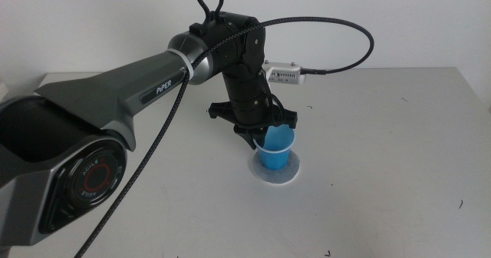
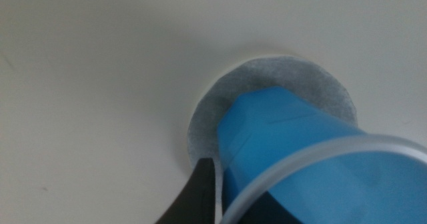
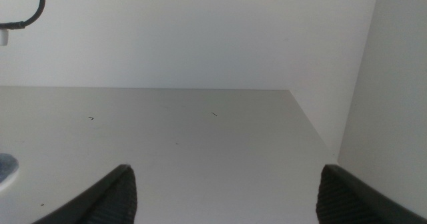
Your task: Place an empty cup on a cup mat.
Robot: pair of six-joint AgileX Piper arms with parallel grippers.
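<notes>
White counter (image 1: 399,150) against a pale wall. One small bright blue tapered disposable cup (image 1: 275,153), upright on one flat round grey-mottled mat with a white edge (image 1: 274,172), directly beneath the left claw (image 1: 268,137). Left claw pinching the cup's rim, arm angled downward. Right claw (image 3: 223,197) spread wide, waiting well apart.

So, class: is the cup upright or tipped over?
Upright: the cup stands mouth up on the mat, with the left gripper around its rim.
</notes>
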